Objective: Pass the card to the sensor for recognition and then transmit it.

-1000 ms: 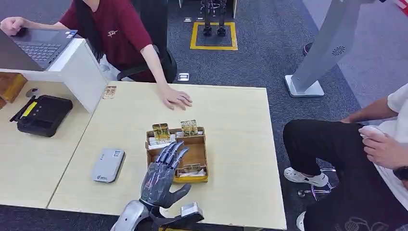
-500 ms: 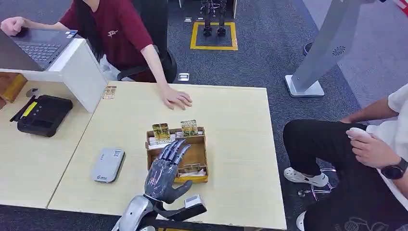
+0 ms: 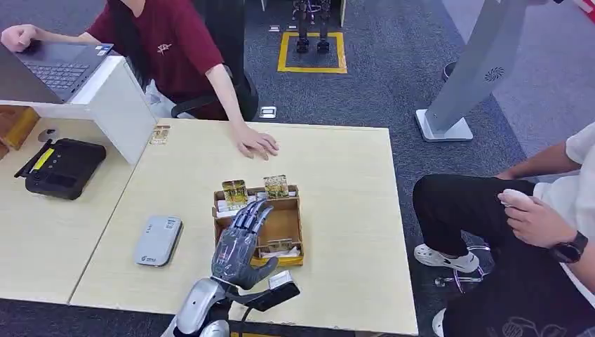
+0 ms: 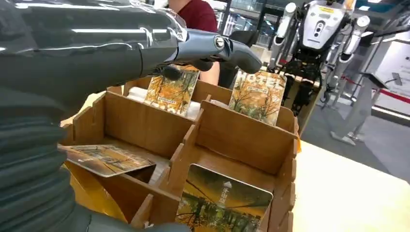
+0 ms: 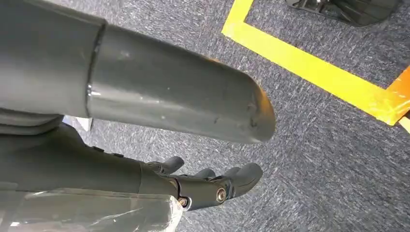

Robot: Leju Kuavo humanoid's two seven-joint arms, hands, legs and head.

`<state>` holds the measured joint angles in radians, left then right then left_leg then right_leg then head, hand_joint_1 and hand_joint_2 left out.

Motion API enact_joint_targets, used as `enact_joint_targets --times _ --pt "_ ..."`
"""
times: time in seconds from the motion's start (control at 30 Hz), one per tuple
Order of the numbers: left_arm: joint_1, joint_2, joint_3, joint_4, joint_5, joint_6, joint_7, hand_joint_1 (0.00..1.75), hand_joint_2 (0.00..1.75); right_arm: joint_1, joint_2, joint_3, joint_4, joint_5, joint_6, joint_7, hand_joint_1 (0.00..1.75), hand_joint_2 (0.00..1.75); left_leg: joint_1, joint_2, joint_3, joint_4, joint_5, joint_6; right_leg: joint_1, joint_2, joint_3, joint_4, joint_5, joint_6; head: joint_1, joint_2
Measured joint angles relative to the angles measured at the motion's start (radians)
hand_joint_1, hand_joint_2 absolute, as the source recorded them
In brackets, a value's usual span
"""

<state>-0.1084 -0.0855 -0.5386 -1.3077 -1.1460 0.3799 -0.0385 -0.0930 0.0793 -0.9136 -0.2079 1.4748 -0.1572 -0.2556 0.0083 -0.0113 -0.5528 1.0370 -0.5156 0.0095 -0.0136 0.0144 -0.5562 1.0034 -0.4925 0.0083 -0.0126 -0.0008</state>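
Observation:
A brown cardboard box (image 3: 293,228) with compartments sits mid-table. Two orange cards stand upright at its far side (image 3: 234,191) (image 3: 276,185), and another card (image 3: 279,246) leans in a near compartment. My left hand (image 3: 241,242) hovers over the box's left half, fingers stretched out and apart, holding nothing. In the left wrist view the fingers (image 4: 212,46) reach above the upright cards (image 4: 173,89) (image 4: 258,94); other cards (image 4: 104,158) (image 4: 222,200) show below. A grey-white sensor (image 3: 158,240) lies left of the box. My right hand (image 5: 208,186) hangs over carpet, holding nothing.
A person in red rests a hand (image 3: 256,144) on the table's far edge, beside a laptop (image 3: 59,67) on a white partition (image 3: 119,105). A black device (image 3: 62,167) lies far left. Another person (image 3: 519,210) sits at the right. A grey stand (image 3: 463,77) is behind.
My left hand has crept forward over the box toward the upright cards, wrist moving farther over the table. The seated person's hand at the right has shifted.

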Motion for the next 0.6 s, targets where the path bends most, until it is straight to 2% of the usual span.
enact_joint_targets --times 0.6 --pt "-0.002 -0.003 0.006 0.021 -0.005 0.002 -0.013 0.00 1.75 0.001 0.000 0.001 0.000 -0.010 -0.001 0.006 0.00 0.00 0.000 0.000 0.000 0.000 0.000 0.000 0.000 0.000 0.000 0.000 0.000 0.000 0.000 0.000"
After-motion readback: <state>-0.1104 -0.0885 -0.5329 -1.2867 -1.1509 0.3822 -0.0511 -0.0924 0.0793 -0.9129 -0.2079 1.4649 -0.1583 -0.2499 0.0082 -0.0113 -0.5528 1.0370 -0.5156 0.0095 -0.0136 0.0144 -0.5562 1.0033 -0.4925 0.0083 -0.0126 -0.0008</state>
